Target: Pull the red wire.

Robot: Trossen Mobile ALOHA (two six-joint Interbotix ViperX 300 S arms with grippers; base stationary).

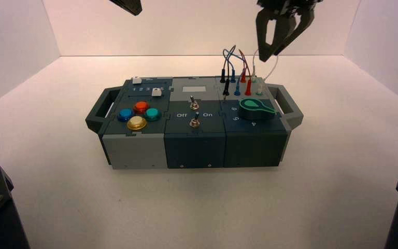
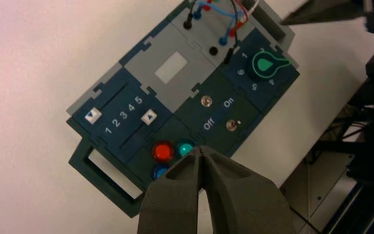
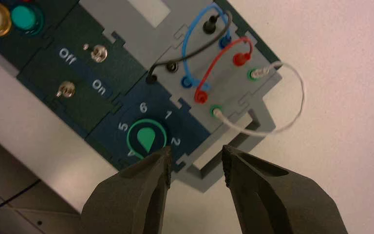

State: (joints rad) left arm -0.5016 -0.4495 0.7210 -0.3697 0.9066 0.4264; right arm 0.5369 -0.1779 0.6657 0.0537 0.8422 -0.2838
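Observation:
The red wire arches in a short loop at the far right corner of the box, with a red plug in a socket at each end. My right gripper hangs open above and behind that wire corner, touching nothing. In the right wrist view its fingertips frame the box's right handle beside the green knob, apart from the wires. My left gripper is shut and empty, high over the coloured buttons.
Blue, black and white looped wires stand close around the red one. Two toggle switches marked Off and On sit mid-box, with two sliders at the far left. White walls enclose the table.

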